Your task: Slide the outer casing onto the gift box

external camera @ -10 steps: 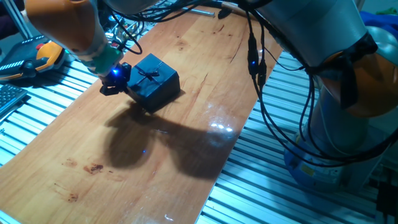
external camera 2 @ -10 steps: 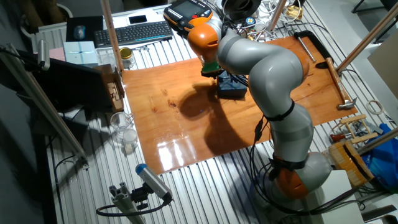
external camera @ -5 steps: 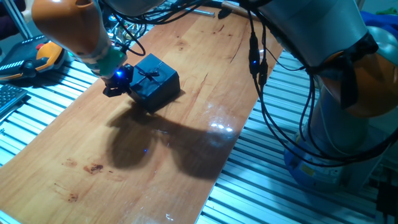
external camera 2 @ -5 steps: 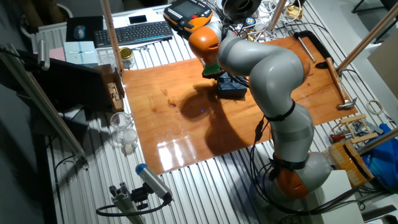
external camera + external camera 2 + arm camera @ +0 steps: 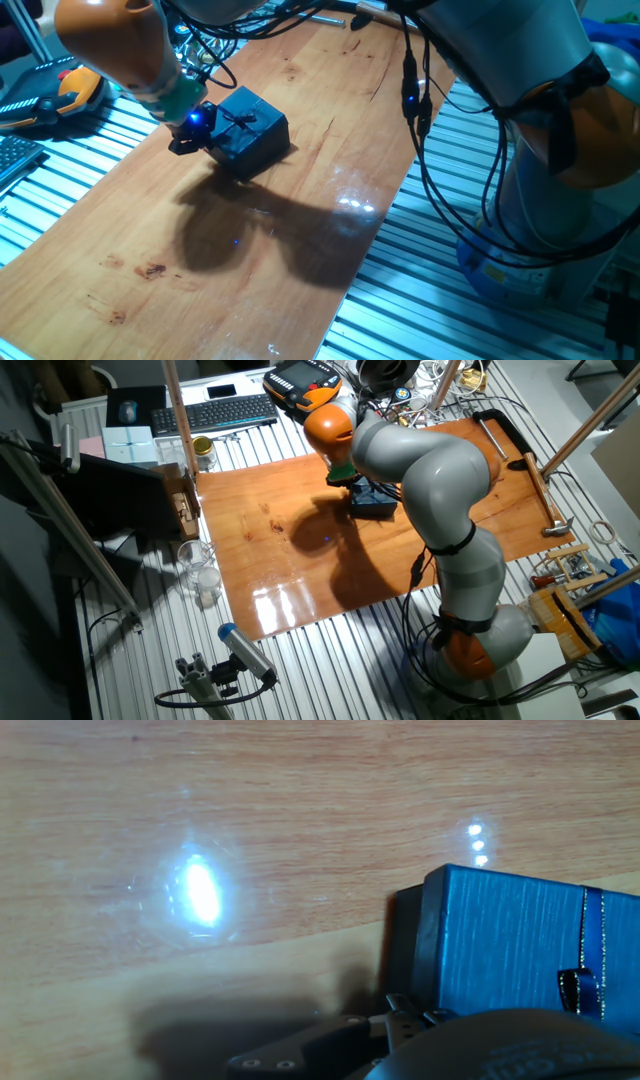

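The outer casing [image 5: 248, 128] is a dark navy cardboard block with crisp square edges and a thin dark ribbon tied in a bow across its top face; it sits on the wooden surface [image 5: 300, 250] toward 11 o'clock of the board in one fixed view. In the hand view its side shows a fine brushed, linear texture with a faint sheen, and a darker inner edge shows at its left end [image 5: 405, 945], most likely the gift box inside it. The hand [image 5: 186, 135], black with a small blue light, sits just at the casing's 9 o'clock side, low over the board; whether its fingers are spread or closed cannot be told. The surface is glossy reddish-brown wood with grain and bright glare spots, resting on ribbed aluminium rails [image 5: 420, 300].
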`<move>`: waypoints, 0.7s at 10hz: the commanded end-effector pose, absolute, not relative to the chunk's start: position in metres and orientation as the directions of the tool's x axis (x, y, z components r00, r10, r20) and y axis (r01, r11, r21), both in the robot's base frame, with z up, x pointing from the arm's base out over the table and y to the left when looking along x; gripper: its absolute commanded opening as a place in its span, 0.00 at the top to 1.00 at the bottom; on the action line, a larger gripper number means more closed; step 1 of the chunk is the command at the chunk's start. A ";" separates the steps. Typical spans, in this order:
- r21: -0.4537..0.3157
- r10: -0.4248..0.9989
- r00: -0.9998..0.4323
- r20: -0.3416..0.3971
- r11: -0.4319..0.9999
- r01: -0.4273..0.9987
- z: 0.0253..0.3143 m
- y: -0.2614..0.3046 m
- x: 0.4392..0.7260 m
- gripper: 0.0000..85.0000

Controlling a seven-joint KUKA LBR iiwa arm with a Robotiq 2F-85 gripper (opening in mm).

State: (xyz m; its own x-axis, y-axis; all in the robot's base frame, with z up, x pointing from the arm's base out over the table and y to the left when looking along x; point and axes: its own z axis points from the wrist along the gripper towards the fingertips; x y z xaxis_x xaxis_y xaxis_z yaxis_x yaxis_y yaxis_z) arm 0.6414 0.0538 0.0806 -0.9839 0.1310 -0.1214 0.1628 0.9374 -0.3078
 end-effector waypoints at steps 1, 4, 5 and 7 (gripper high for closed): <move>-0.310 0.130 -0.984 -0.121 0.937 0.162 0.082 0.053 0.641 1.00; -0.312 0.129 -0.984 -0.119 0.937 0.160 0.083 0.052 0.640 1.00; -0.310 0.129 -0.984 -0.119 0.937 0.160 0.083 0.052 0.640 1.00; -0.296 0.135 -0.984 -0.114 0.941 0.163 0.083 0.053 0.641 1.00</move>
